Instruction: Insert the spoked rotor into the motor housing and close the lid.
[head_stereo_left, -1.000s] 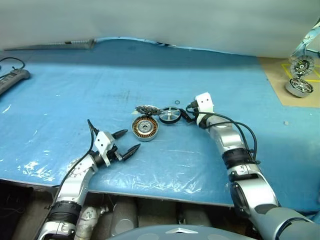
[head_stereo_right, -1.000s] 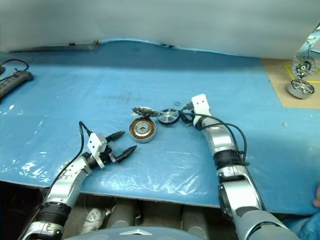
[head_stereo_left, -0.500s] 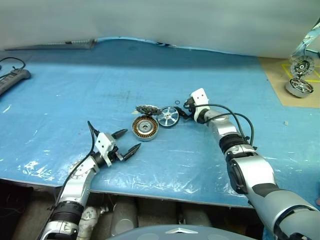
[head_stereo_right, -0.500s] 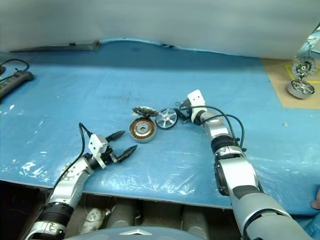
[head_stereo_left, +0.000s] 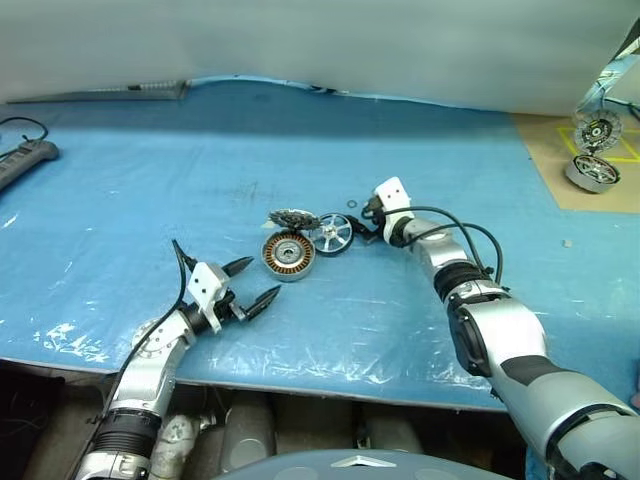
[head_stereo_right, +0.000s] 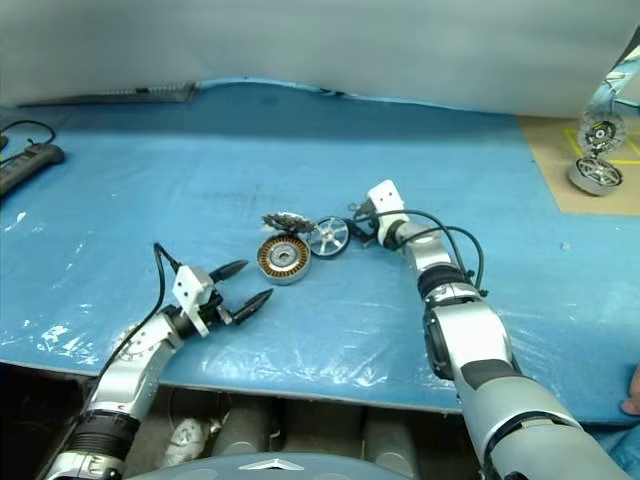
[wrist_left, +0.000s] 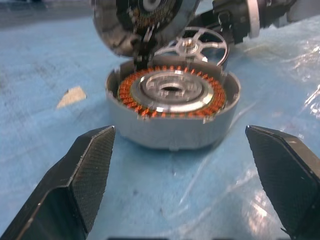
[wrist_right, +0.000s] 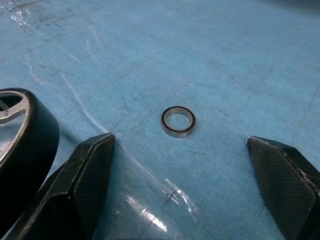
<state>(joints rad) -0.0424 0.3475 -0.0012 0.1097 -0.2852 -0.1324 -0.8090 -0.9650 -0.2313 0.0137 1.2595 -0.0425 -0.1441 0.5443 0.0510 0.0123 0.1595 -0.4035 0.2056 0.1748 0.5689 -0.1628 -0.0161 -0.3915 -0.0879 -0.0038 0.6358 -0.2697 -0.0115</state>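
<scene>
Right gripper (head_stereo_left: 362, 222) spread, empty, at the spoked rotor (head_stereo_left: 331, 234): pick-up step not yet made.
Rotor leaned tilted just at the gripper's 9 o'clock; motor housing (head_stereo_left: 289, 255) at rotor's 8, lid (head_stereo_left: 293, 219) at 10. Left gripper (head_stereo_left: 253, 284) spread, idle. Next likely needs the jaws around the rim, not the small ring (wrist_right: 178, 120).

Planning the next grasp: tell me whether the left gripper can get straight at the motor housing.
Probably yes. The left gripper is open and faces the motor housing across bare blue sheet; the lid and spoked rotor lie behind it.

Workshop bench, blue sheet (head_stereo_left: 420, 150), motor parts (head_stereo_left: 596, 172)
</scene>
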